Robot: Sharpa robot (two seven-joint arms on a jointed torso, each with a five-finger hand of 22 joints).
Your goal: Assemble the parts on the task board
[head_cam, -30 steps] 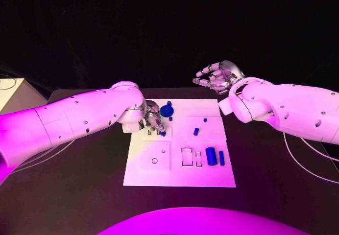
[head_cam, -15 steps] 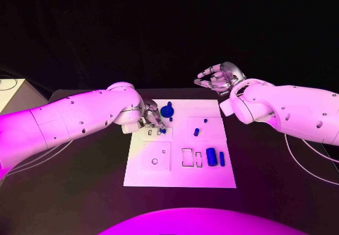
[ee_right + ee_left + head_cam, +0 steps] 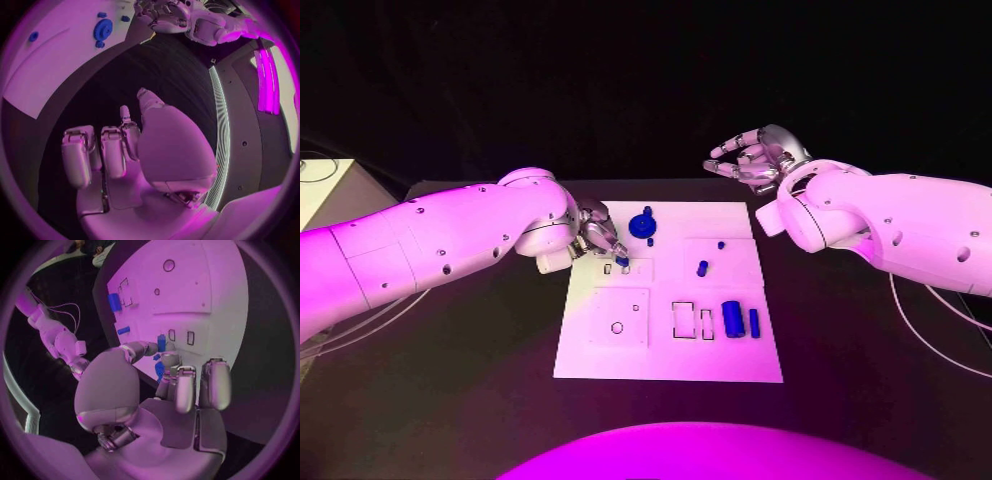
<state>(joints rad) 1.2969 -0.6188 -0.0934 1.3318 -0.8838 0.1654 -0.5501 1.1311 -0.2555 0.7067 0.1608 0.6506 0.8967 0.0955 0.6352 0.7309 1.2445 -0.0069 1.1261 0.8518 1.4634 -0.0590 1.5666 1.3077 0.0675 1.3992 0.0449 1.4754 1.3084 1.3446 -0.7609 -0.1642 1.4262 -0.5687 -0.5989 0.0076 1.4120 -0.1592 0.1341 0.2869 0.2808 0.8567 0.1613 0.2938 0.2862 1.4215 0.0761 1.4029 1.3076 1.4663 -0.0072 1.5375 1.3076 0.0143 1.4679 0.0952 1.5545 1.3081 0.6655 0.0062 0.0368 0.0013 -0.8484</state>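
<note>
We note a black tabletop (image 3: 444, 400) spanning the lower half of the head view. The white task board (image 3: 668, 355) lies flat on it at frame centre. A pale box (image 3: 322, 190) sits at the tabletop's left edge.

My left hand (image 3: 599, 238) covers the board's (image 3: 668, 345) edge; can't tell how the small blue peg (image 3: 162, 343) sits at its fingertips.

Blue parts (image 3: 731, 319) on white task board (image 3: 661, 355).
</note>
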